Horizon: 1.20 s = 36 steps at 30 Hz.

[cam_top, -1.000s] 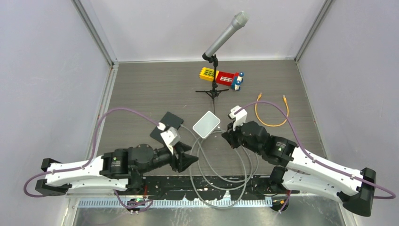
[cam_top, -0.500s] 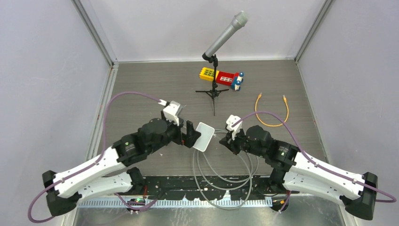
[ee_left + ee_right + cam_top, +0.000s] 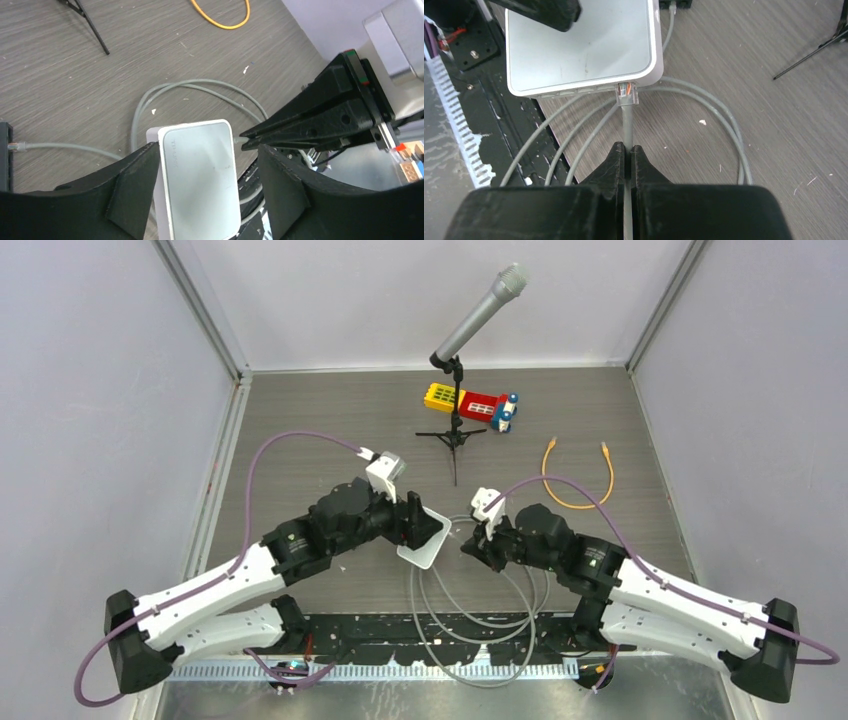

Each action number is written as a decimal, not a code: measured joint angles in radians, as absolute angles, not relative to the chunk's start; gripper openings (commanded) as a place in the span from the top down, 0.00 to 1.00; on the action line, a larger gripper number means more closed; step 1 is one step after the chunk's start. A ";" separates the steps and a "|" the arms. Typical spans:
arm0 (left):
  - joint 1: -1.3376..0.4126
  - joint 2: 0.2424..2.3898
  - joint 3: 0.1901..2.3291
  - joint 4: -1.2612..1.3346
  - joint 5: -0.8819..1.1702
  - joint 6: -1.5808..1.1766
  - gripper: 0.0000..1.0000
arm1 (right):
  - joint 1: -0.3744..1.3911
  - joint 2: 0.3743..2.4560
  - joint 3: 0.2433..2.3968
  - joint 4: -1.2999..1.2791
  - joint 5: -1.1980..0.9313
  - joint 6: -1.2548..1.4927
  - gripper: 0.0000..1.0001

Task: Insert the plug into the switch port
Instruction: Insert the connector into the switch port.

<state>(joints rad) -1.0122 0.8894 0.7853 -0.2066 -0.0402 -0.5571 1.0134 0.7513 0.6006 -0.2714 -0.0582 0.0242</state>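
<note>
The white switch point(image 3: 420, 548) stands tilted between the fingers of my left gripper point(image 3: 428, 523). In the left wrist view the left gripper point(image 3: 207, 152) is open: one finger rests against the side of the switch point(image 3: 197, 185), the other stands a little off it. My right gripper point(image 3: 628, 147) is shut on the grey cable point(image 3: 626, 125), just behind its clear plug point(image 3: 627, 93). The plug's tip sits at the port edge of the switch point(image 3: 579, 45); how deep it sits I cannot tell. In the top view the right gripper point(image 3: 468, 543) is just right of the switch.
Loops of grey cable point(image 3: 470, 600) lie on the table below the switch and over the black rail point(image 3: 430, 640) at the near edge. A microphone on a tripod point(image 3: 455, 430), toy blocks point(image 3: 470, 403) and an orange cable point(image 3: 575, 475) are further back.
My left arm moved a short way to the switch and its jaws came around it. The switch shifted nearer and leftward, and the right gripper followed with the cable.
</note>
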 measured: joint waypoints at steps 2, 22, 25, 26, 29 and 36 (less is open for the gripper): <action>-1.000 0.918 0.775 -0.183 -0.037 -0.562 0.34 | 1.013 0.781 0.603 -0.286 -0.057 0.024 0.99; -1.048 1.031 0.741 0.003 -0.036 -0.559 0.36 | 1.014 0.798 0.603 -0.408 -0.020 0.036 1.00; -1.069 1.054 0.741 0.026 -0.032 -0.560 0.34 | 1.018 0.841 0.603 -0.429 -0.025 0.045 0.99; -1.074 1.053 0.741 0.028 -0.032 -0.561 0.31 | 1.018 0.844 0.603 -0.429 -0.025 0.048 0.99; -1.103 1.037 0.739 0.007 0.009 -0.575 0.24 | 1.019 0.841 0.619 -0.351 0.007 0.063 1.00; -1.093 0.878 0.740 -0.178 -0.094 -0.542 0.17 | 1.018 0.761 0.624 -0.243 0.156 0.094 0.99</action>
